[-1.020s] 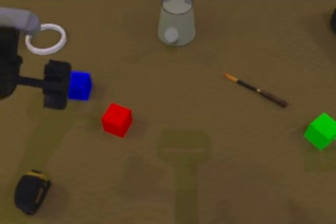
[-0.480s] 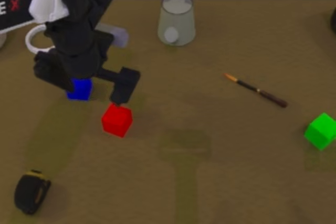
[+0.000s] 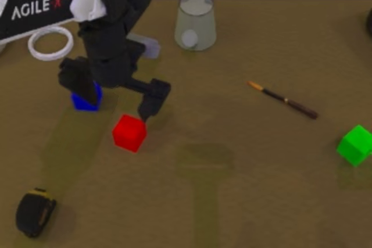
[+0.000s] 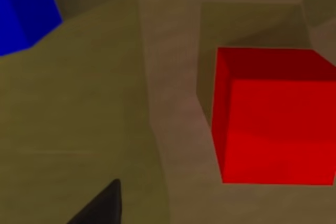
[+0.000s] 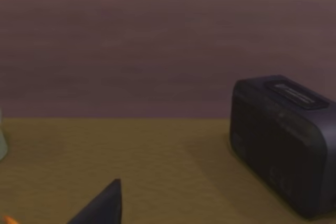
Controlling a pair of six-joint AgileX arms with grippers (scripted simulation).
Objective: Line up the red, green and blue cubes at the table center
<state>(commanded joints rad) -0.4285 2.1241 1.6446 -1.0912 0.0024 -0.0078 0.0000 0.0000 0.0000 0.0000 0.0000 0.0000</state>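
1. Blue cube (image 3: 86,100): left, part hidden under the left arm.
2. Left gripper (image 3: 146,108): just above red cube (image 3: 129,133); fingers' state cannot be told.
3. Green cube (image 3: 355,144): far right. None lined up yet.

brightness: even, moderate, no glare on the table (image 3: 261,190)
shadows: soft-edged; left arm (image 3: 110,33) drops a long band toward the near edge, 1 more T-shaped patch at table center
cube shadows: red cube (image 3: 129,133) and green cube (image 3: 354,144) each shade the side away from the purple strip
focus: top view soft overall, edges fuzzy
wrist views: soft too; red cube top brighter than its side face
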